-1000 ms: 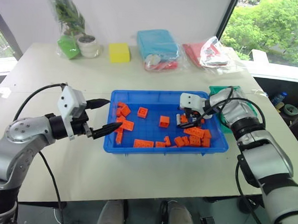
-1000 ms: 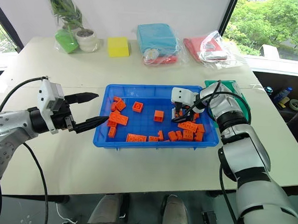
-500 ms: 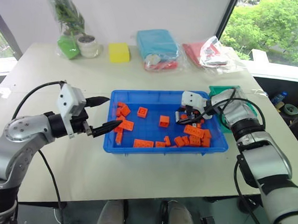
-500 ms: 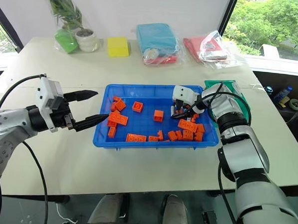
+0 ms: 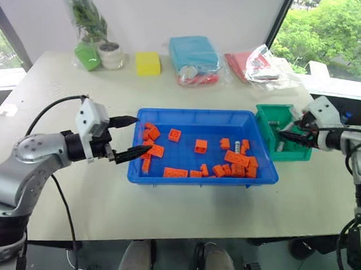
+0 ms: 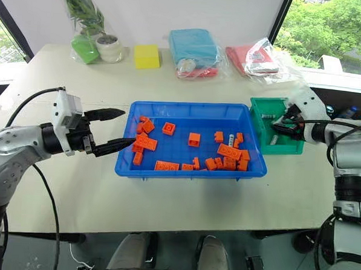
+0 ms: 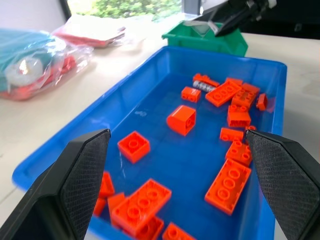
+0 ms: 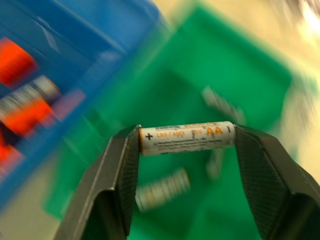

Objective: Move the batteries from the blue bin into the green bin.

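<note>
My right gripper (image 8: 187, 139) is shut on an AA battery (image 8: 186, 137), gripped end to end between its fingers. It hangs over the green bin (image 5: 267, 122), just right of the blue bin (image 5: 193, 122). Two more batteries (image 8: 162, 189) lie blurred on the green bin's floor. Another battery (image 7: 202, 86) lies among orange bricks in the right part of the blue bin. My left gripper (image 5: 140, 135) is open, level, with its tips at the blue bin's left rim, holding nothing.
Several orange bricks (image 5: 236, 158) are scattered in the blue bin. Along the table's far edge stand a bagged plant (image 5: 89, 21), a yellow block (image 5: 148, 63), a teal package (image 5: 192, 53) and a red bagged package (image 5: 260, 65).
My right gripper has left the blue bin and swung right and up to the green bin, carrying a battery. The left gripper has stayed put.
</note>
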Controlling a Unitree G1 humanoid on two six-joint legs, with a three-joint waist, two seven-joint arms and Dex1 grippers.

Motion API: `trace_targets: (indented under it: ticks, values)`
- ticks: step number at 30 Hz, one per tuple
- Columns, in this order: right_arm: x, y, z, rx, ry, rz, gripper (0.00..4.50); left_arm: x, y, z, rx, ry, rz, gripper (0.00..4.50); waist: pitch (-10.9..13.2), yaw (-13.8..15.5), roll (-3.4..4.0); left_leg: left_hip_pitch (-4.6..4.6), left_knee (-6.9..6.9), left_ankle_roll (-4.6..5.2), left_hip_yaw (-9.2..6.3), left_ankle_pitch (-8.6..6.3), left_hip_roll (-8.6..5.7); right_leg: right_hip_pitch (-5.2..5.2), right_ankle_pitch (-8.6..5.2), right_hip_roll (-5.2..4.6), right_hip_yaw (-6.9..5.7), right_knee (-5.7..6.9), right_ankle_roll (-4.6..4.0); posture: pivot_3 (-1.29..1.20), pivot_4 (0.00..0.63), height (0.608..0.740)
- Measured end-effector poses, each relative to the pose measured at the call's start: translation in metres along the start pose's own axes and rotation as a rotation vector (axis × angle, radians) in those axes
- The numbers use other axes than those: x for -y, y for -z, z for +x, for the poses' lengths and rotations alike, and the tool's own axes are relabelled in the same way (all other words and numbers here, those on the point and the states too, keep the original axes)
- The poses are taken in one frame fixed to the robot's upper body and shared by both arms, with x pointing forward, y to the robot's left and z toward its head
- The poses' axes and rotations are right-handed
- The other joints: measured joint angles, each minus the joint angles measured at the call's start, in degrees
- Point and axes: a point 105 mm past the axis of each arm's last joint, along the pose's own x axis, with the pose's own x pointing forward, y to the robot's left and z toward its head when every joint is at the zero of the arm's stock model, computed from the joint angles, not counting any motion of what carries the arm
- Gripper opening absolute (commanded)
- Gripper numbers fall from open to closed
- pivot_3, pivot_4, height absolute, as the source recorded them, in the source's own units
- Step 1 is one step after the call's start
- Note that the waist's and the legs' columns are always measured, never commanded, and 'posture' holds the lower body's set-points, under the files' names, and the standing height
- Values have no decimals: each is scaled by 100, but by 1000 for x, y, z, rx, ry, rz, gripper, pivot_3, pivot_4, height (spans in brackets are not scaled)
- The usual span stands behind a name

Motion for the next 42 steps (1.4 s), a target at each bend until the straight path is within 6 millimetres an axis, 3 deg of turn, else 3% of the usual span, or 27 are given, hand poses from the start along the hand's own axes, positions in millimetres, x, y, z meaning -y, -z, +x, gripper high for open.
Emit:
trace_targets:
  ticks: [1, 7, 10, 13, 19, 29, 35, 42]
  values:
    - [-1, -3, 0, 9, 9, -1, 4445, -1, -1, 0, 1, 0, 2, 4500, 0, -29, 0, 0, 0, 0, 0, 0, 0, 0, 5, 0, 0, 0, 8, 0, 150, 683]
    - [-2, -26, 0, 89, 21, -29, 4445, 0, 4, 4, -9, 25, -10, 4500, 1, -76, 1, -2, -1, 1, -1, 0, 1, -1, 4, 0, -1, -3, 8, 0, 150, 683]
    - [-24, -52, -1, 158, -111, -89, 4445, 0, 5, 4, -10, 24, -5, 4500, 0, -77, 0, -1, -3, 1, -4, 0, 3, -1, 3, 2, -1, -3, 7, 0, 150, 683]
    - [-54, -60, 5, 146, -249, -115, 4445, 0, 4, 5, 0, 17, -1, 4500, -2, -71, -4, -2, -1, 1, -5, 0, 3, 0, 0, 0, -1, -4, 2, 0, 150, 683]
    - [-91, -51, 31, 72, -333, -56, 4445, 6, 10, 3, -10, -1, -12, 4500, -2, -62, -6, -8, 1, 1, -7, 0, 2, -2, 9, -1, -1, -4, -31, 0, 150, 683]
    - [-120, -39, 47, -28, -269, 118, 4445, 4, 5, -8, -7, -76, 8, 4500, -5, -56, -10, -8, 1, 1, -9, -1, 2, -22, 8, -1, -3, -5, -31, 0, 150, 683]
    - [-131, -24, 50, -94, -247, 137, 4445, 6, 4, -7, 0, -75, 0, 4500, -6, -66, -13, -9, -1, 1, -9, -1, 2, -29, 8, 0, -3, -4, -31, 0, 150, 683]
    - [-132, -23, 48, -124, -192, 180, 4445, 5, 4, -7, 0, -87, 0, 4500, -10, -63, -19, -9, -1, 2, -8, -1, 2, -30, 7, 0, -3, -5, -30, 0, 150, 683]
